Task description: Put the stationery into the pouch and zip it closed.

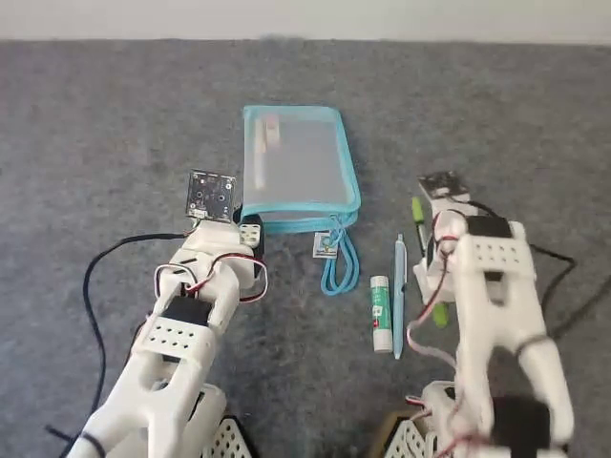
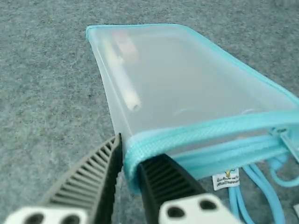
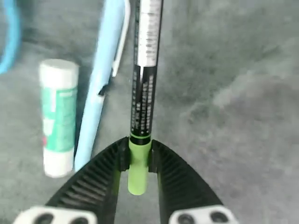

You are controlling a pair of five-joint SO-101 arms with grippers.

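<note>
Pouch (image 2: 187,93) corner clamped in left claw (image 2: 131,156) | marker (image 3: 145,70), part-hidden, clamped in right claw (image 3: 138,144)

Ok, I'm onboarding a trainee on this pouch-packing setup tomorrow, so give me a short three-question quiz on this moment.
1. True or false: the right gripper is shut on the marker.
2. Multiple choice: the left gripper grips the pouch at A) the middle of its flat face, B) a corner of its zipper edge, C) its far end.
3. Fill in: between the blue pen and the pouch's strap lies the ____.
Key: 1 true; 2 B; 3 glue stick.
</note>
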